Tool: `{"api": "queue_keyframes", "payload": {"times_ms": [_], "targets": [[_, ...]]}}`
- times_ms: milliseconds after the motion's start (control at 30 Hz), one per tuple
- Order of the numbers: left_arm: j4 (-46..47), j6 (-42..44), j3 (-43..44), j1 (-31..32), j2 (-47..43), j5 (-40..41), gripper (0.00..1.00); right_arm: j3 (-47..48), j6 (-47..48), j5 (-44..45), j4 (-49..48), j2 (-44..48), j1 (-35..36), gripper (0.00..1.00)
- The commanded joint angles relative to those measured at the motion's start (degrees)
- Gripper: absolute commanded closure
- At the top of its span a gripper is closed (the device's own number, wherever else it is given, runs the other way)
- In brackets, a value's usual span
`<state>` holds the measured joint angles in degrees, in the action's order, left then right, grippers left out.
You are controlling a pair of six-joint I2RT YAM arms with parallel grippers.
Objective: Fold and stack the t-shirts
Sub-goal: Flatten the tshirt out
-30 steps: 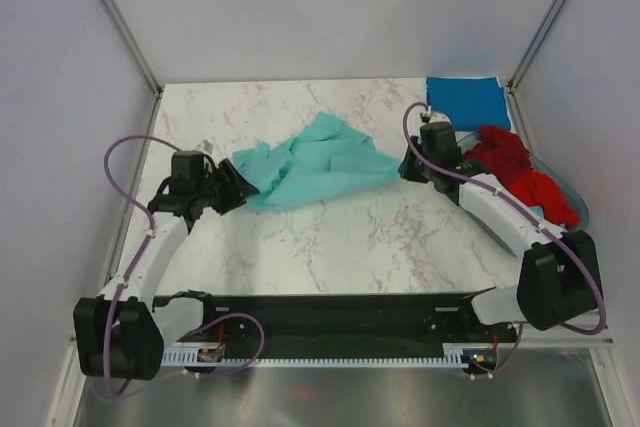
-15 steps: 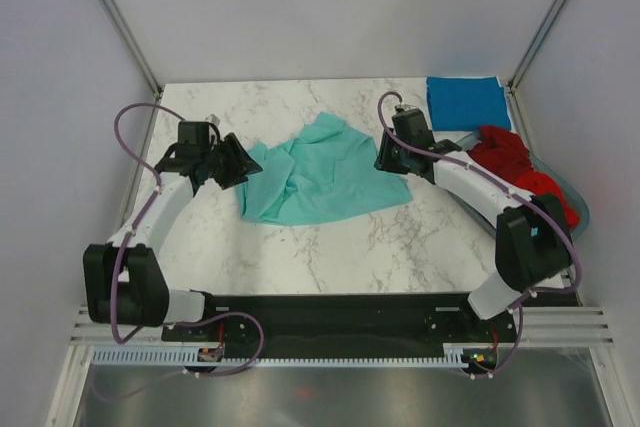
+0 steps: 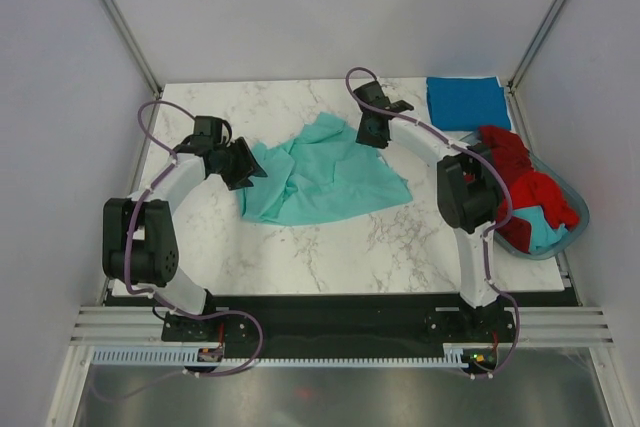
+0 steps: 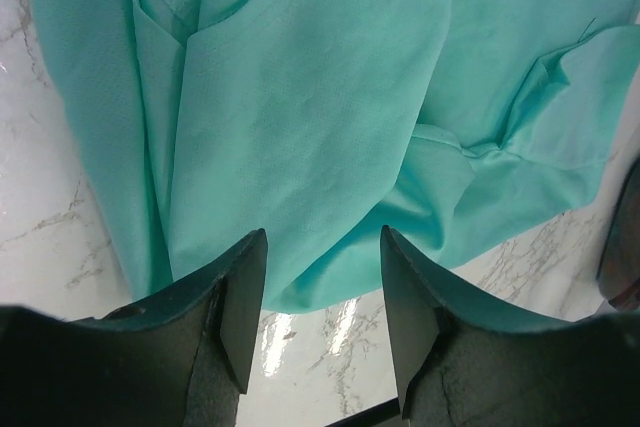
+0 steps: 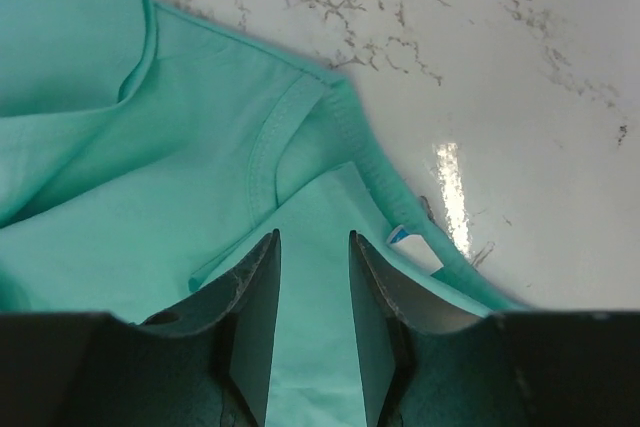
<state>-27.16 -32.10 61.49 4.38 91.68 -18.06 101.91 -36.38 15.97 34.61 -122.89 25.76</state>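
Note:
A light teal-green t-shirt lies rumpled and partly spread in the middle of the table. My left gripper is at its left edge, open and empty. In the left wrist view bare marble shows between its fingertips, and the shirt's hem lies just beyond them. My right gripper hovers over the shirt's far edge. In the right wrist view its jaws stand narrowly apart over flat cloth beside the collar and label. A folded blue t-shirt lies at the far right corner. Red t-shirts are heaped in the basket.
The translucent blue-grey basket stands at the right edge and also holds a teal cloth. White walls enclose the table on three sides. Bare marble lies between the shirt and the near edge.
Both arms have swung toward the far side of the table. The teal shirt, earlier stretched between the grippers, now lies looser and wider on the marble, its right corner nearer.

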Motion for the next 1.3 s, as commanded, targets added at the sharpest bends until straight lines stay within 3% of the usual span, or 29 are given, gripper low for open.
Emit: {"api": "queue_keyframes", "payload": {"times_ms": [0,133,267,867,1267], "targets": [[0.70,2.65,1.61,0.36,-0.71,-0.21,0.43,4.87,-2.47,4.77,4.33,-2.61,-0.01,0.59],[0.70,3.44,1.52,0.28,-1.15,-1.36,0.43,6.02,3.41,7.15,3.10,-4.55,-0.09,0.60],[0.62,4.15,1.17,0.28,-1.15,-2.06,0.43,4.44,10.17,3.91,-1.02,-5.34,-0.88,0.62],[0.70,3.97,2.05,1.77,2.10,-3.21,0.43,0.40,19.77,-12.53,-7.98,-5.96,-5.54,0.66],[0.70,4.06,4.77,5.37,6.22,-1.10,0.43,-0.48,21.53,-15.79,-8.60,-4.82,-6.16,0.64]]}}
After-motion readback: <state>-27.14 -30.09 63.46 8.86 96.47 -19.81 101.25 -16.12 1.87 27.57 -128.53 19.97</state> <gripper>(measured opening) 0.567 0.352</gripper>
